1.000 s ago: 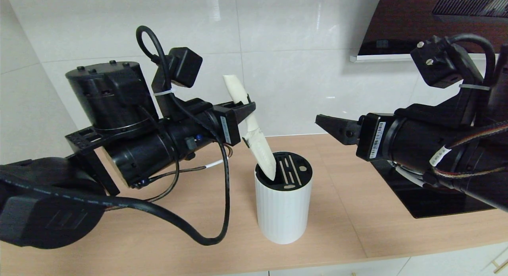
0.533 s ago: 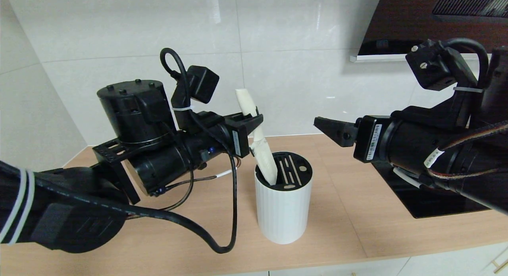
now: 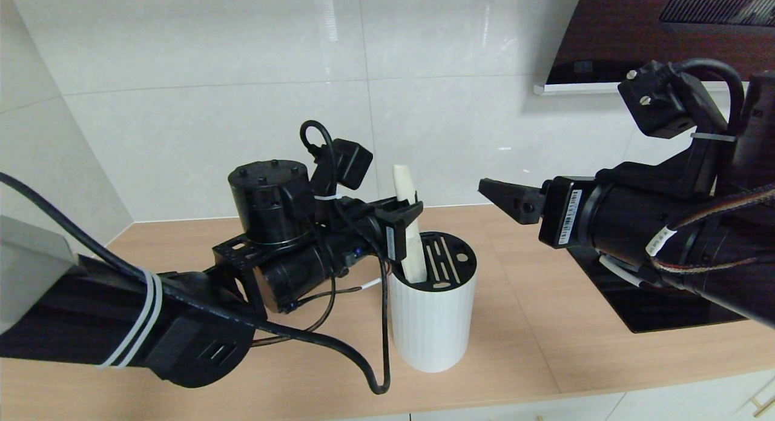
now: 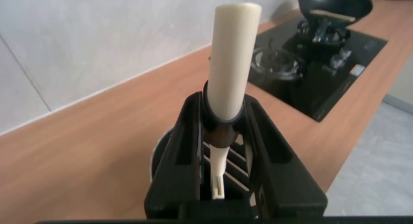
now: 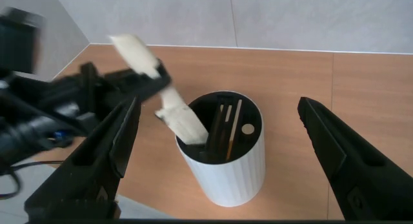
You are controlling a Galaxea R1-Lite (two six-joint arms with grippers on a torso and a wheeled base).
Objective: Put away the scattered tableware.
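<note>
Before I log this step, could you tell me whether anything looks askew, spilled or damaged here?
Only the white knife stands out: held in the left gripper, it leans with its blade partly inside the holder. The holder stands upright on the counter; nothing looks spilled or damaged.

The left arm stretches from the lower left of the frame to the centre, with the left gripper (image 3: 404,216) clamped on a cream knife handle (image 3: 403,180), while the right arm lies level at the middle right, the right gripper (image 3: 505,200) pointing left, jaws wide apart.
</note>
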